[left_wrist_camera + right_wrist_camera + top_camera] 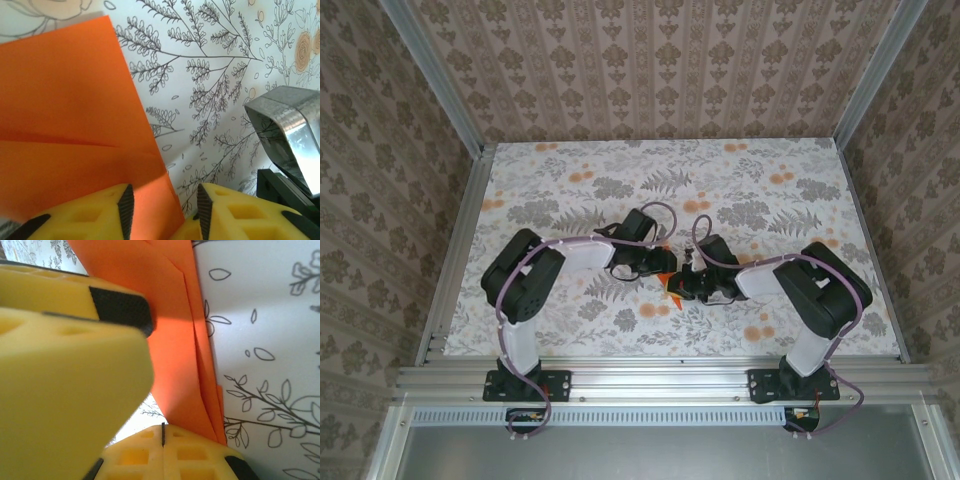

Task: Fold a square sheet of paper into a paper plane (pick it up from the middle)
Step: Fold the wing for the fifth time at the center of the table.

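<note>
At centre, right pincer seemingly pinches orange sheet.

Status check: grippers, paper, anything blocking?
Left gripper open over a corner of the orange sheet. Right gripper shut at the folded edge, grip unclear. Sheet partly folded, lying on the floral table. Grippers crowded together.

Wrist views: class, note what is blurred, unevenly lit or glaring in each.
Right wrist view: the big yellow finger is blurred, the orange paper sharper. Left wrist view: a brighter patch lies by the paper's near corner, and the metal part glares.
</note>
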Robot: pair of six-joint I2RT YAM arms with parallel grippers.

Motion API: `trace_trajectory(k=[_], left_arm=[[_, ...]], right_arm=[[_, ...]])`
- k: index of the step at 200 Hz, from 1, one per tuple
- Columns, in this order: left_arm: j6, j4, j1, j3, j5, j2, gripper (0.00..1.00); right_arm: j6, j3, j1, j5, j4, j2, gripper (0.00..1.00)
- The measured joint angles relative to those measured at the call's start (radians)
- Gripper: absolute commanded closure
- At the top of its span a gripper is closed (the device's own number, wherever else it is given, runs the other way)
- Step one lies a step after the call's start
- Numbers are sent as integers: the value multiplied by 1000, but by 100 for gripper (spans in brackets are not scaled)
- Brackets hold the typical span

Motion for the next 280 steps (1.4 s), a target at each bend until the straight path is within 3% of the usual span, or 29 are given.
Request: trace_trajectory(k=[24,76,116,280], left_arm=[[5,-39,35,0,-1,-88,48],[10,-8,76,-40,-6,-263,50],[-31,61,66,-173,14,-218,51],[-77,248,61,-167,53,-50,52]], right_arm=[[0,-17,-2,-8,39,4,99],[1,-19,-4,-28,71,20,99],[1,-19,-4,-30,72,20,99],[1,-14,-6,-47,79,32,99]])
